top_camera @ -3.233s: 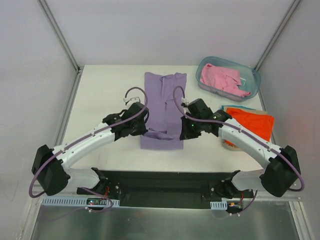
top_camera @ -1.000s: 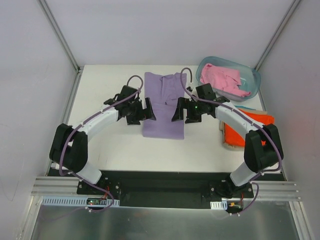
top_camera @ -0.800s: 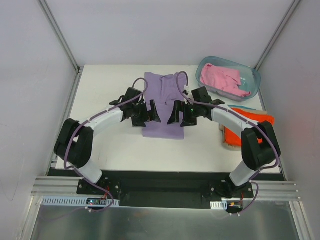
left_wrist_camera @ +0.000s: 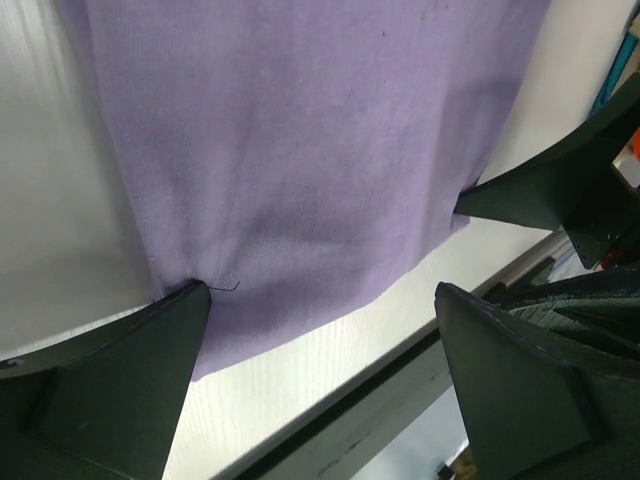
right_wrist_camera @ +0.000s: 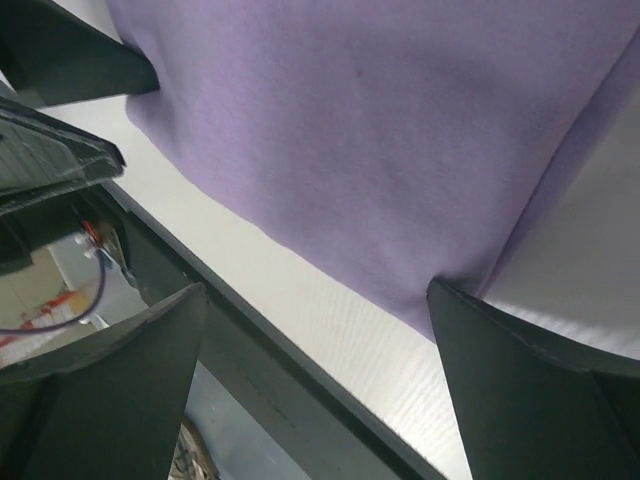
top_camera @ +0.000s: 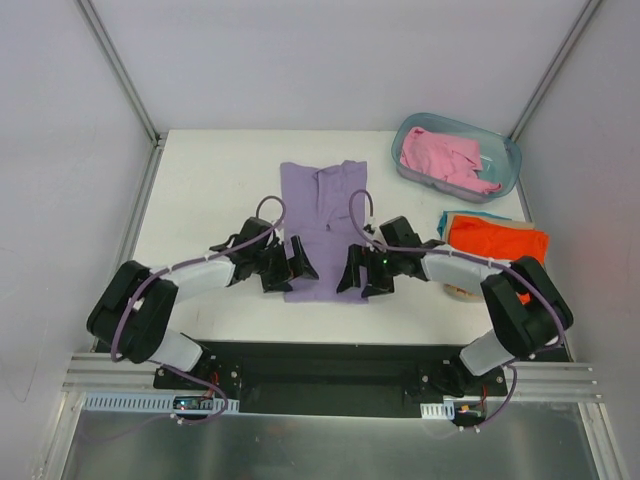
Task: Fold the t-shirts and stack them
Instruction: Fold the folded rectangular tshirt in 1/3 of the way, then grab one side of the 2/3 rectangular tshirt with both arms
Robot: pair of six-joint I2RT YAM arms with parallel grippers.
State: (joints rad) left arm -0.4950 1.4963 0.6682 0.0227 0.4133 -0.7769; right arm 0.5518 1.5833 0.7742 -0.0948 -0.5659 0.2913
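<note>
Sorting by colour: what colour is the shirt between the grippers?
Plain lavender; the shirt shows best in the top view.

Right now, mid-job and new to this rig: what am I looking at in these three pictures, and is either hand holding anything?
Two robot arms are bolted at the near edge of a white table. The wide picture looks down from above and behind them. The other two come from a camera on each wrist, each showing its own arm's dark fingers at the bottom corners. A lavender t-shirt lies flat in the middle. The left hand and right hand sit at its near corners, both open, holding nothing. At the far right a tub holds a pink t-shirt. In front of it lies a folded orange t-shirt.
</note>
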